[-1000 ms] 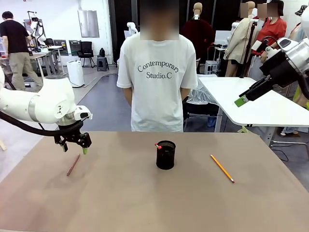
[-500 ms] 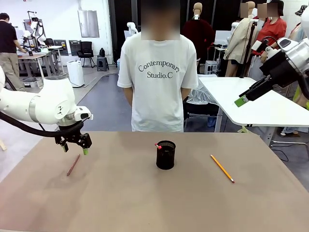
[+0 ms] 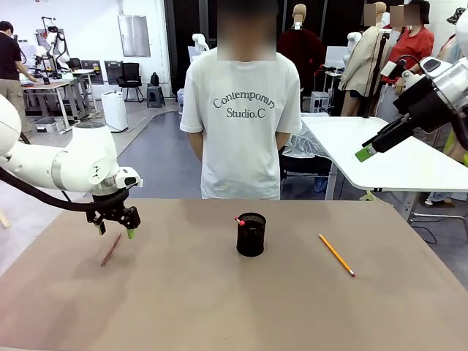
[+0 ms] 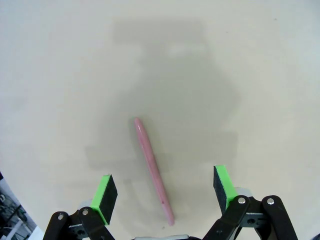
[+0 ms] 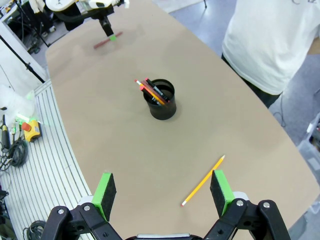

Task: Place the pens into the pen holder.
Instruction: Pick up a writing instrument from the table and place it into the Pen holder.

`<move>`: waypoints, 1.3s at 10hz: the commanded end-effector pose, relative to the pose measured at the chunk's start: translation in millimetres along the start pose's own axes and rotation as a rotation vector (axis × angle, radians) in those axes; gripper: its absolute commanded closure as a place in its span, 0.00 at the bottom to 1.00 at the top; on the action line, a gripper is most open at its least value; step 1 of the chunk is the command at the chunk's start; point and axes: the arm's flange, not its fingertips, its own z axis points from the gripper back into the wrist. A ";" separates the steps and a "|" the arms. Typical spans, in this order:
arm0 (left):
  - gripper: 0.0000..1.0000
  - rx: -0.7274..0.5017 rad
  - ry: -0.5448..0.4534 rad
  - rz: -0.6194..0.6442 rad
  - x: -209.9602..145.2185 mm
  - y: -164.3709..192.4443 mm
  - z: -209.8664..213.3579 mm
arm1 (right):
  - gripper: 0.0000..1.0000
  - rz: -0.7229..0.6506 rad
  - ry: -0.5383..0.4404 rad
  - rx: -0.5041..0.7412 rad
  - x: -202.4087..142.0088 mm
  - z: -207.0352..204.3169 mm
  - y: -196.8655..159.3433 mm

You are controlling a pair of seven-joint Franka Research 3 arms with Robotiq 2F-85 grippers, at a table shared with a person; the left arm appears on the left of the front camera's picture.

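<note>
My left claw (image 3: 115, 232) hangs with jaws spread wide just above the reddish-brown pencil (image 4: 152, 167), which lies flat on the table (image 3: 219, 307) at nine o'clock from the pen holder (image 3: 251, 235), a green pad (image 4: 106, 192) either side but still too high for closing to pinch it.

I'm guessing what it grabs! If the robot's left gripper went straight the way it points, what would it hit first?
Probably the reddish-brown pencil, lying on the table between the left gripper's open fingers. How far above it the gripper hangs is hard to tell.
</note>
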 end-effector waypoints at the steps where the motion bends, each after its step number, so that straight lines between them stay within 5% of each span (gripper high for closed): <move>1: 0.00 0.004 -0.004 0.012 7.2 8.1 -1.8 | 0.00 0.003 -0.011 0.007 1.0 0.4 0.0; 8: 0.05 -0.018 0.049 0.059 10.0 19.1 -22.6 | 0.00 0.003 -0.011 0.007 1.0 0.4 0.0; 13: 1.00 -0.015 0.063 0.069 10.1 17.3 -23.0 | 0.00 0.003 -0.011 0.007 1.0 0.4 0.0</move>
